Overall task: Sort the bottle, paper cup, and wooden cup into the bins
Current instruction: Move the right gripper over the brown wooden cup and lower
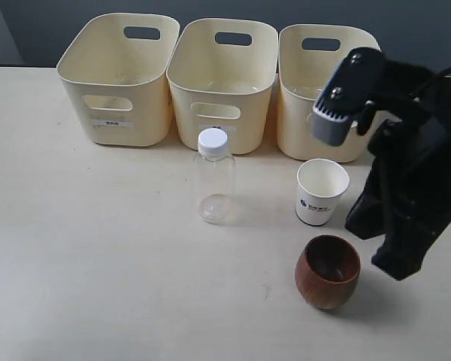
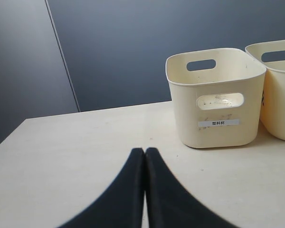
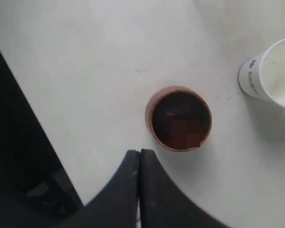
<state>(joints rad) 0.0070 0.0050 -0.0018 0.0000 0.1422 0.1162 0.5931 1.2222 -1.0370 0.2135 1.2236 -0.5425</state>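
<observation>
Nearest the exterior camera, the wooden cup stands upright on the pale bench, mouth open upward. Just right of it hangs the right arm; its gripper shows in the right wrist view with both fingers pressed together, holding nothing, poised above the bench just beside the cup's rim without touching it. Behind the wooden cup stands the paper cup, upright, blue print facing forward, near but apart from it. To the left, level with the paper cup, the bottle stands upright with its white cap on, well apart from both cups. Farthest back, the three bins sit in a row, side by side, labels forward. The left gripper, seen only in the left wrist view, is likewise closed and empty, over bare bench, facing the leftmost bin.
</observation>
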